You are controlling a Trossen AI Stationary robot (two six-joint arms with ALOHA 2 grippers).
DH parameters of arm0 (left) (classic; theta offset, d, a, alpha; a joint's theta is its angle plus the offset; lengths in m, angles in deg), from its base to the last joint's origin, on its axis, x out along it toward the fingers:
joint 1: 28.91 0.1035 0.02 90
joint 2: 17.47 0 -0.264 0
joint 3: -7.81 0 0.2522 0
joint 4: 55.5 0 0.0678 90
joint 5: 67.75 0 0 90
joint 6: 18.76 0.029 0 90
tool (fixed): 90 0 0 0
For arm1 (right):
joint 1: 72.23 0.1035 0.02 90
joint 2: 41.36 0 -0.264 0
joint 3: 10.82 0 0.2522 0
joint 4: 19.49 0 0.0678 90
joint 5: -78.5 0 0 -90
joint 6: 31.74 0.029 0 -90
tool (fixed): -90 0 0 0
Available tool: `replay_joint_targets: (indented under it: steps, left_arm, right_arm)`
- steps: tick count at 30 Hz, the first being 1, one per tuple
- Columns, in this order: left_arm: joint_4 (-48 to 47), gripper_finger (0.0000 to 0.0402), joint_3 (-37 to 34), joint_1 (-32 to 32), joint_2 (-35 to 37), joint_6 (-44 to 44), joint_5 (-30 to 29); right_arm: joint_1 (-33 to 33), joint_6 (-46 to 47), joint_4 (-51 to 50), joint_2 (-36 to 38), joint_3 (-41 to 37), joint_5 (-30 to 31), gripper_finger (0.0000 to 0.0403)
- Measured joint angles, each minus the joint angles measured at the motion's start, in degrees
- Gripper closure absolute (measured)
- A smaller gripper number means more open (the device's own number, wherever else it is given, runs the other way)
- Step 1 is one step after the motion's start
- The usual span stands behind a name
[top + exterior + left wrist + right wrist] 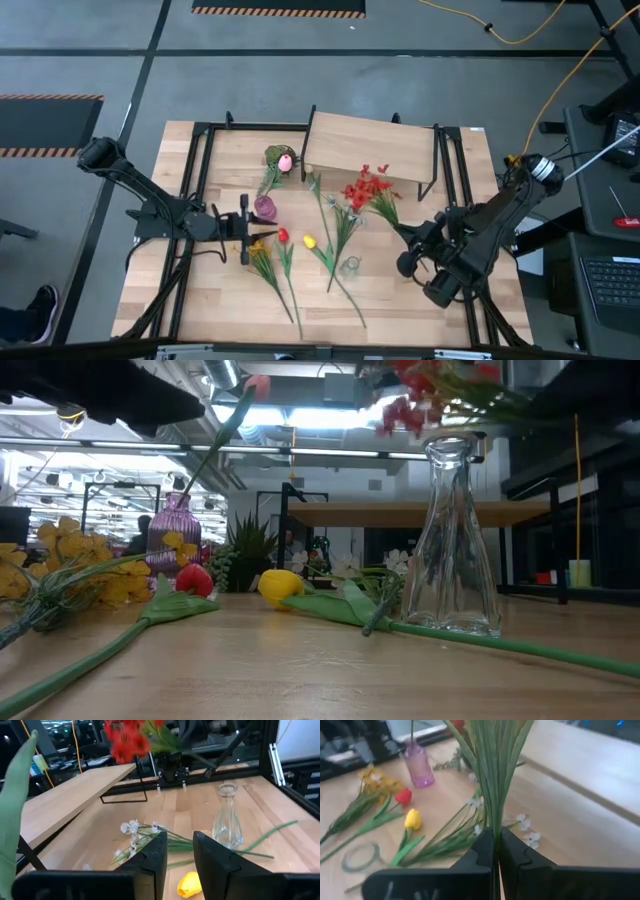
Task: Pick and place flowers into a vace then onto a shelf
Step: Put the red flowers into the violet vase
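The right gripper [496, 851] is clamping its dark fingers tight on the green stems of a red-clustered artificial flower bunch [368, 190], holding it in the air over the right half of the table, just in front of the wide light-wood shelf on thin black legs [368, 145] at the far side. The left gripper [243, 226] is hovering beside the small purple ribbed glass vase [265, 208], which already has a pink tulip bud [285, 163] standing in it; its fingers are standing a little apart with nothing between them.

So one flower looks placed. The clear glass carafe-shaped vase [349, 266] is standing empty near the front edge, and I would guess the red bunch is heading there. Lying on the wood are a yellow-bloom spray [262, 255], a red tulip [283, 236], a yellow tulip [309, 241] and white blossoms [131, 827]. The shelf is bare, so neither vase has gone up yet.
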Motion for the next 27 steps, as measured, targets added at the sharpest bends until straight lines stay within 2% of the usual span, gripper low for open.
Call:
replay_joint_targets:
  steps: [9, 14, 18, 22, 24, 27]
  left_arm:
    - [6.43, 0.0313, 0.00, 1.05, -0.01, 0.90, 0.66]
    - [6.41, 0.0313, 0.00, 4.28, -1.09, -2.01, 5.15]
    - [9.26, 0.0305, 0.00, 6.82, -4.57, -2.89, 9.07]
    - [18.14, 0.0282, 0.00, 8.66, -9.30, -0.50, 10.11]
    - [23.13, 0.0269, 0.00, 9.08, -11.61, 1.08, 10.12]
    - [30.35, 0.0250, 0.06, 9.40, -14.20, 2.05, 11.09]
  right_arm:
    - [-0.09, -29.83, 24.12, 10.54, -7.18, -4.40, 0.0398]
    - [-1.72, -46.87, 38.12, 16.52, -11.48, -5.76, 0.0398]
    - [-5.07, -63.70, 58.21, 18.96, -18.03, -8.34, 0.0399]
    - [-9.35, -80.05, 80.50, 19.04, -25.39, -16.87, 0.0399]
    - [-11.01, -85.18, 89.21, 19.06, -28.02, -18.89, 0.0399]
    - [-12.51, -89.05, 96.81, 19.08, -30.07, -20.80, 0.0399]
